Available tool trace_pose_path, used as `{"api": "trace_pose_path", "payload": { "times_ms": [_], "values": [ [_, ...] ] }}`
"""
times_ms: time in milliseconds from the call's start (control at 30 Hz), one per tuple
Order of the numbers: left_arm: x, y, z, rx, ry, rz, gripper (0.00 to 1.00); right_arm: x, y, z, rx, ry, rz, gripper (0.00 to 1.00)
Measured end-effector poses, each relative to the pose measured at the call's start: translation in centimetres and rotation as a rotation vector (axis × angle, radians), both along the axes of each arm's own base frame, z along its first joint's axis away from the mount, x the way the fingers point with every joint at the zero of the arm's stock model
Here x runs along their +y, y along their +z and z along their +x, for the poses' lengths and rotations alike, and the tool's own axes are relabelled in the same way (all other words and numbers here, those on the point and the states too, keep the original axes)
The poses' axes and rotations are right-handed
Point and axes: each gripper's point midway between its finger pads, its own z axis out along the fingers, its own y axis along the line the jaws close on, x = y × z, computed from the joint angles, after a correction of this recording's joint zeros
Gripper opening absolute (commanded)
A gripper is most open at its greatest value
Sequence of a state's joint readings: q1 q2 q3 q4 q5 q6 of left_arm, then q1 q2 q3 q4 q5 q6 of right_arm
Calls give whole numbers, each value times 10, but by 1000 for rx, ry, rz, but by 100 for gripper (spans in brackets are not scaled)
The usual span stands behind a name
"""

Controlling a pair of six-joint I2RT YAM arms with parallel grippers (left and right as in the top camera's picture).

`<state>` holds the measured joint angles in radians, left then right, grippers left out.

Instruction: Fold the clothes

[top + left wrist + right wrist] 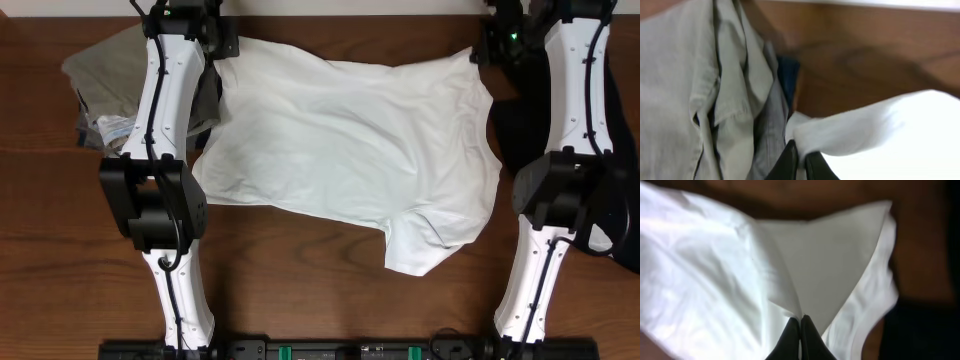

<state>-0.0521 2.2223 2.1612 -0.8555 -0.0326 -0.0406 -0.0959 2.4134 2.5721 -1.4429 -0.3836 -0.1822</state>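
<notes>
A large white T-shirt (350, 140) lies spread over the middle of the wooden table, one sleeve trailing toward the front right. My left gripper (801, 152) is shut on its far left corner (850, 130), near the table's back edge. My right gripper (800, 322) is shut on its far right corner (835, 270), which lifts into a peak. A black garment (520, 120) lies at the right, partly under the right arm. No green print shows.
A pile of grey-green clothes (110, 70) lies at the back left, beside the left arm; it fills the left of the left wrist view (685, 90). Bare wood (300, 280) runs along the table's front.
</notes>
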Motion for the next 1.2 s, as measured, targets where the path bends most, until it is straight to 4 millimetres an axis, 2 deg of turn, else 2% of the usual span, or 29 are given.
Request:
{"api": "trace_pose_path", "payload": {
  "times_ms": [133, 333, 467, 600, 733, 1000, 1200],
  "values": [
    [2, -9, -15, 74, -16, 15, 6, -13, -6, -19, 85, -27, -31, 1],
    [16, -18, -32, 153, -6, 24, 6, -24, -17, -32, 149, -46, -75, 1],
    [29, -21, -40, 189, 18, 23, 6, -27, -41, -40, 213, -47, -93, 1],
    [34, -23, -42, 195, 28, 23, 6, -28, -64, -46, 259, -47, -101, 1],
    [34, -38, -51, 244, 26, 23, 6, -29, -78, -50, 287, -46, -102, 1],
    [34, -76, -71, 340, 24, 24, 6, -40, -80, -51, 293, -69, -98, 1],
    [34, -83, -71, 343, 24, 24, 6, -47, -80, -50, 288, -84, -97, 1]
  ]
}}
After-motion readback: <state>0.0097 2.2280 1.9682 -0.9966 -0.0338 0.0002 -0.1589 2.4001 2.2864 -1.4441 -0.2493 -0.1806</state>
